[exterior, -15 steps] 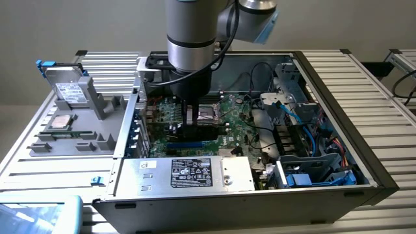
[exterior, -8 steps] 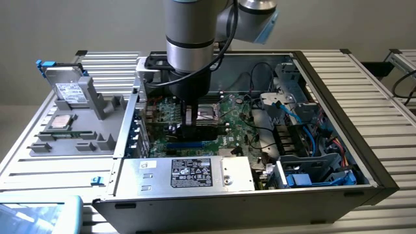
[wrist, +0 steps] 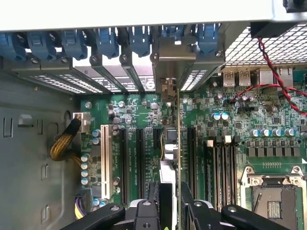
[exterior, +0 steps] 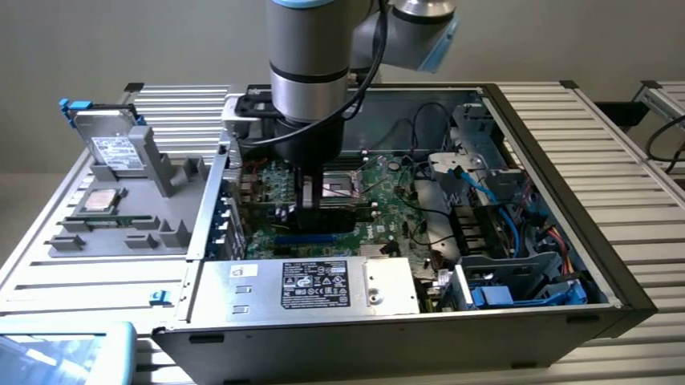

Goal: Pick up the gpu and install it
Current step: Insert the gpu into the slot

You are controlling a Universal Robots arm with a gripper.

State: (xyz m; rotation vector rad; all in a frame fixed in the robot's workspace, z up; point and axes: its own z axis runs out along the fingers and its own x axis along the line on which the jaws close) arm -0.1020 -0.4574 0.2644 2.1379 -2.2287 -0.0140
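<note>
The gpu (wrist: 178, 143) shows edge-on in the wrist view as a thin green card standing upright over the motherboard (wrist: 230, 124), among the long black expansion slots. Its metal bracket (wrist: 175, 52) sits against the case's rear slot openings. My gripper (wrist: 175, 208) is shut on the card, one black finger on each face. In the exterior view the gripper (exterior: 321, 200) is down inside the open computer case, and the gpu (exterior: 334, 220) shows as a dark block just above the motherboard (exterior: 391, 192).
A silver power supply (exterior: 310, 285) fills the near side of the case. Blue cables and a drive cage (exterior: 514, 241) crowd the exterior view's right. A grey holder with a drive stands outside, on the exterior view's left. Blue slot latches (wrist: 105, 40) and the CPU socket (wrist: 276, 201) flank the card.
</note>
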